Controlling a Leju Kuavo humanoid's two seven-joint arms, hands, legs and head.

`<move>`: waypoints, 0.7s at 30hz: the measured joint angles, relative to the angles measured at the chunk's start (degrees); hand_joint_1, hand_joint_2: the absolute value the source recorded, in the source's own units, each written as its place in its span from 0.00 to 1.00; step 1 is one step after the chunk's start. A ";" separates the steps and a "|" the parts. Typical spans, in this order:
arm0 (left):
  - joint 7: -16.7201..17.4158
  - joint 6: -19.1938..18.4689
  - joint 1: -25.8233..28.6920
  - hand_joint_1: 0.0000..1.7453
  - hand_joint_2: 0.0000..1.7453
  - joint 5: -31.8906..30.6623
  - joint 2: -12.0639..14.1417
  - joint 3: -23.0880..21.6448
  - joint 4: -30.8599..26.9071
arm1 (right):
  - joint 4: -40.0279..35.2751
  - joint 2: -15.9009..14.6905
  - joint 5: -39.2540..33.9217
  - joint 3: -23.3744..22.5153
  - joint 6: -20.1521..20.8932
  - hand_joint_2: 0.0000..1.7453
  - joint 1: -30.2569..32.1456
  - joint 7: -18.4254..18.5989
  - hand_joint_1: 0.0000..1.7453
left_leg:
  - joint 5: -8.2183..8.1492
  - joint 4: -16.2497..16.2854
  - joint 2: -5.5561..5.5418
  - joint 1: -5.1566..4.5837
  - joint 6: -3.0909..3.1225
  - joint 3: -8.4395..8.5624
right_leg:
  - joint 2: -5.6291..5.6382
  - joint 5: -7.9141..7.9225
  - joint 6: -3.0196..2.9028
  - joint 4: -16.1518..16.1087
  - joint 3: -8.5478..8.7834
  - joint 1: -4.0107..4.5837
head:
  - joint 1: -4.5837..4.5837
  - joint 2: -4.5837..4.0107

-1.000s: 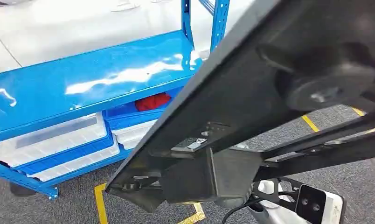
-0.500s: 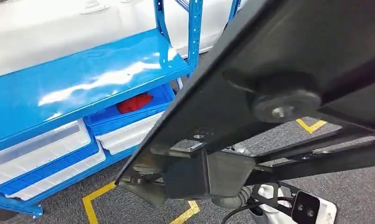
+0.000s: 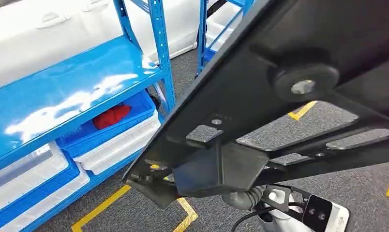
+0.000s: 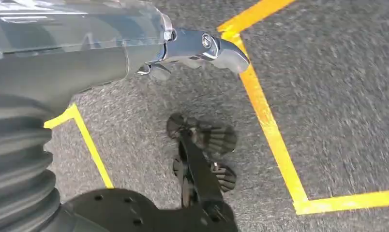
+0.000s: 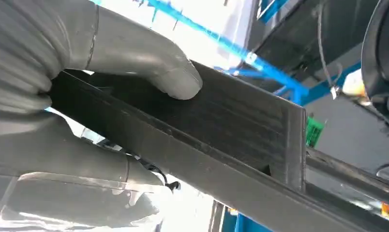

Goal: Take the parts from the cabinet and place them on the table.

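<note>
- Head view: a big black part [image 3: 260, 96] — a flat panel with bars and a round boss bolted on — fills the right and middle of the picture, tilted, its low end down over the floor. Behind it to the left stands the blue cabinet [image 3: 76, 96], glossy shelf on top, with blue bins [image 3: 110, 130] underneath; one bin holds something red [image 3: 111, 116]. White trays [image 3: 120, 145] sit stacked in the lower level. Yellow tape lines [image 3: 100, 208] mark the grey carpet [image 3: 366, 193].
- Left wrist view: the left hand [image 4: 134, 53] hangs over the grey carpet and yellow tape. Its thumb points out straight and nothing is in it; the rest of the fingers are not clear enough to say how they lie.
- Right wrist view: the right hand [image 5: 86, 96] grips the black part's edge — thumb [image 5: 149, 63] pressed on one face, the other fingers wrapped under the opposite side. Blue cabinet posts show blurred beyond the part.
</note>
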 joint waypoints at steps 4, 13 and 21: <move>1.22 0.02 0.04 0.00 1.00 0.02 -0.11 -0.46 0.00 | -0.61 0.02 1.36 -1.05 -0.20 1.00 1.86 0.00 1.00 | -1.06 -2.02 -1.78 -0.27 0.91 1.00 | 2.15 0.37 1.56 0.10 -0.94 -0.23 | -0.02 0.00; 1.99 0.09 -0.15 0.00 1.00 0.02 -0.66 -0.72 0.00 | -1.25 0.02 3.04 -1.57 -0.20 1.00 3.56 -0.02 1.00 | -0.34 -3.06 0.04 0.16 2.15 1.32 | -0.29 -0.36 2.29 1.19 -1.52 0.04 | 0.00 0.00; 4.28 1.01 0.96 0.00 1.00 0.17 -2.19 -1.35 0.00 | -3.43 1.36 5.60 -2.51 -1.29 1.00 8.38 -0.02 1.00 | -1.78 -3.14 8.68 -1.18 0.96 2.52 | -8.20 -0.38 0.63 0.50 -1.17 0.89 | 0.00 0.00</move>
